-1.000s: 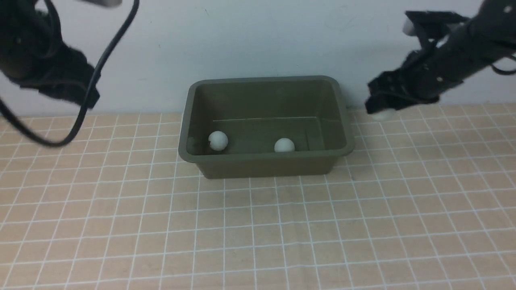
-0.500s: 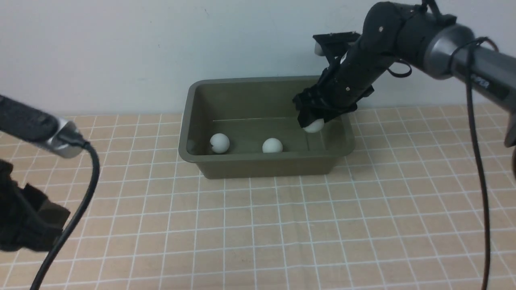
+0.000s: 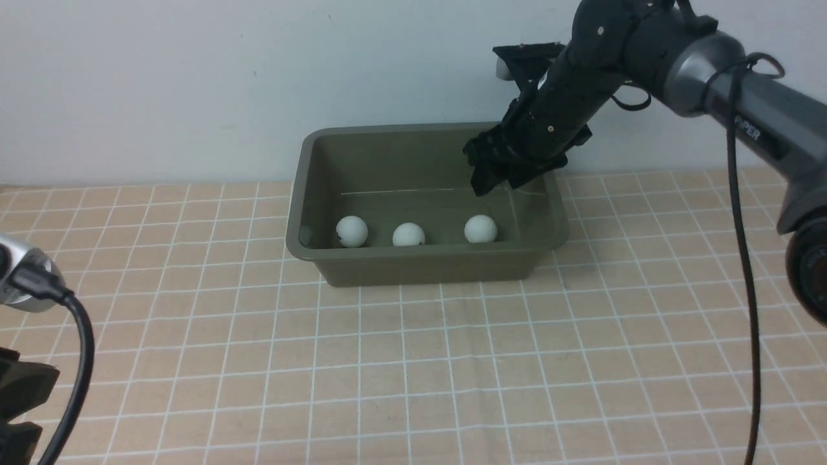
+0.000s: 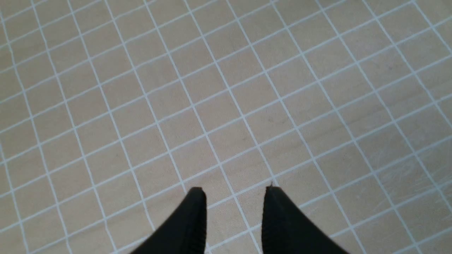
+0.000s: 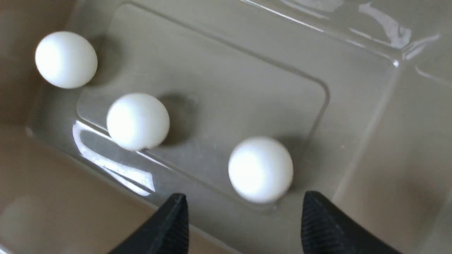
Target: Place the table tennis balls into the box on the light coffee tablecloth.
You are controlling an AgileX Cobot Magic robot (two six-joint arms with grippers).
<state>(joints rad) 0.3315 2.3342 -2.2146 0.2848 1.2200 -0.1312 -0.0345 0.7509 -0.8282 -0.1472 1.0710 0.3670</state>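
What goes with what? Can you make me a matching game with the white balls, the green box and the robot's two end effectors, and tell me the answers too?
Things
1. table tennis balls
2. box
3. right end effector
4. left end effector

Descriptions
A. olive green, standing on the tablecloth
B. open, above the inside of the box
C. white, three of them lying on the box's floor
D. open, holding nothing, with only checked tablecloth under it

Pairs: 1-C, 2-A, 3-B, 4-D
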